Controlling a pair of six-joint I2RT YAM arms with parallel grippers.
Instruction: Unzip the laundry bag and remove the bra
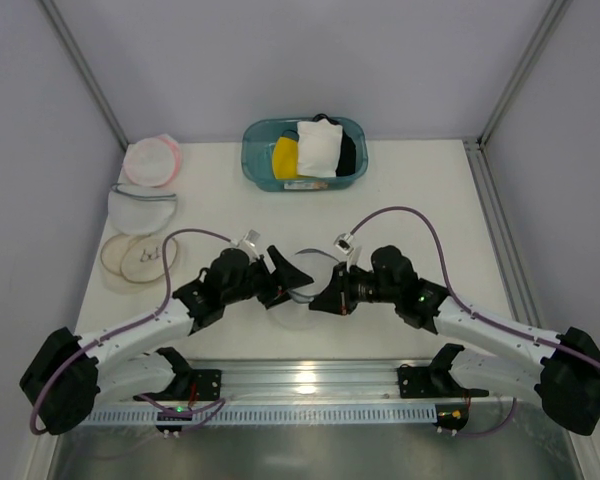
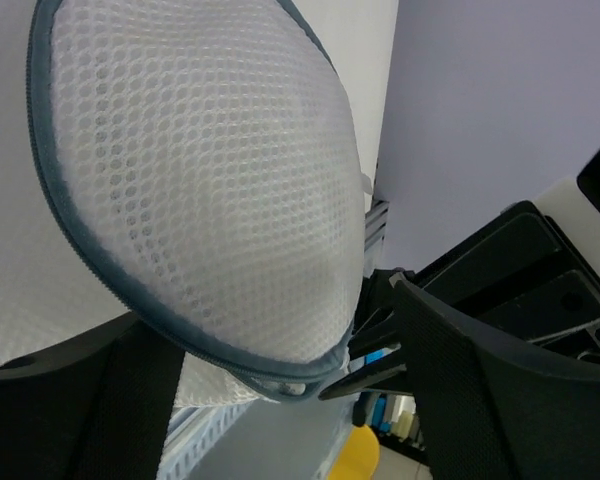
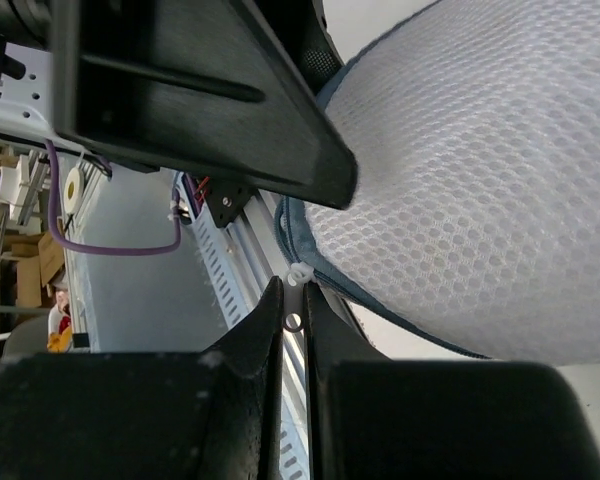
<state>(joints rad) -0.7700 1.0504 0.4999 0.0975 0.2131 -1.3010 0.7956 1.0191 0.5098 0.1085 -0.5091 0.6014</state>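
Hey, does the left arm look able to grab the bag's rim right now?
Probably yes. The left gripper is open and straddles the rim of the bag, with nothing between. The right gripper, shut, sits right beside it.

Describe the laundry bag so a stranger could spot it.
On the white table, look front centre, between the left tool and right tool. The bag is the round mesh pouch there, grey-blue rimmed. The other pouches all lie along the left edge.
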